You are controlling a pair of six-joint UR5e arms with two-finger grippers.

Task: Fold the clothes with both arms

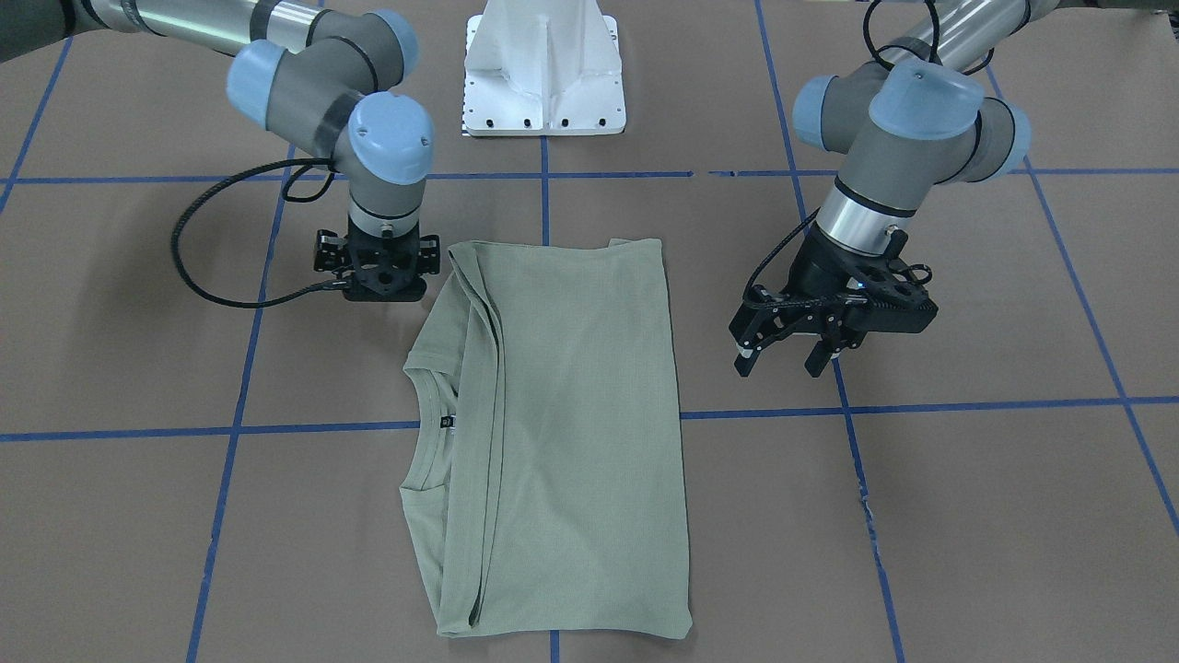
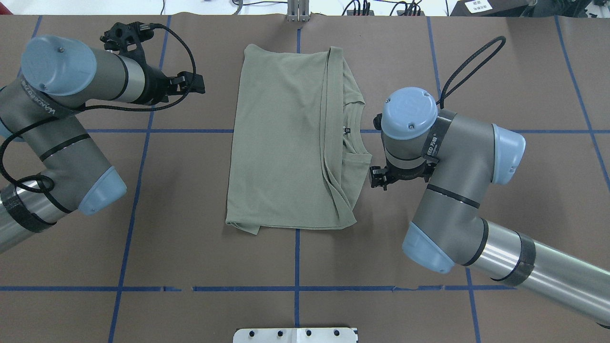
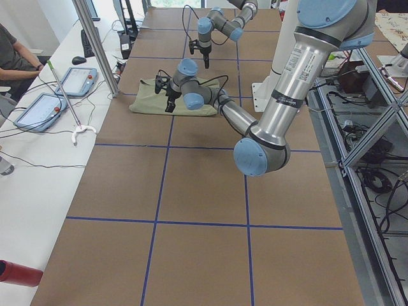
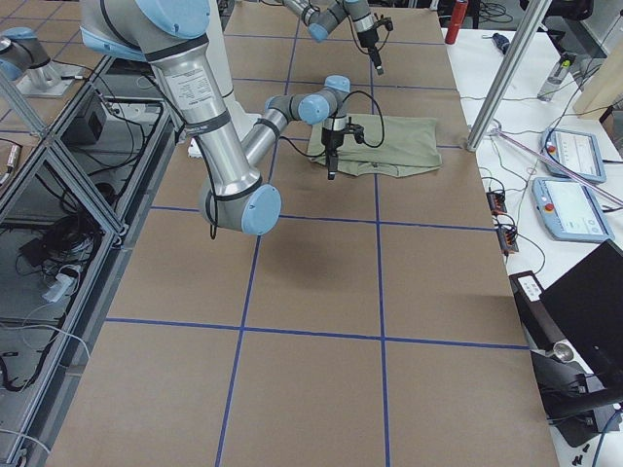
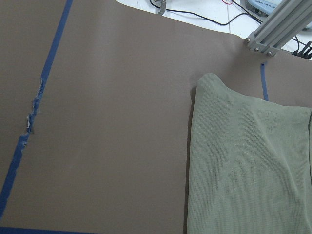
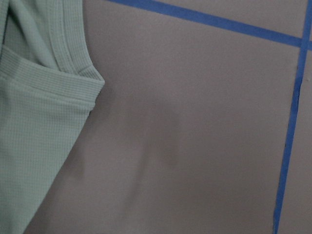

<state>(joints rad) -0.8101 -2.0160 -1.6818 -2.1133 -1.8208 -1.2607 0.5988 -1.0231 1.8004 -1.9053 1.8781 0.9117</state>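
The pale sage-green shirt [image 1: 562, 433] lies folded into a long rectangle on the table's middle, with its ribbed neck and dark label [image 1: 446, 422] at one long side. It also shows in the overhead view [image 2: 286, 138]. My left gripper [image 1: 781, 361] is open and empty. It hangs tilted above the bare table, beside the shirt's folded long edge and apart from it [image 2: 196, 83]. My right gripper [image 1: 373, 281] points straight down beside the neck side of the shirt [image 2: 380, 177]. Its fingers are hidden under the wrist. Neither wrist view shows fingers, only the shirt's edge [image 5: 243, 161] [image 6: 34, 122].
The white pedestal base [image 1: 545, 74] stands at the robot's side of the table. Blue tape lines [image 2: 143, 131] cross the brown table cover. Beyond the far table edge stand a metal pole [image 3: 95, 44] and tablets [image 3: 80, 81] on a white bench.
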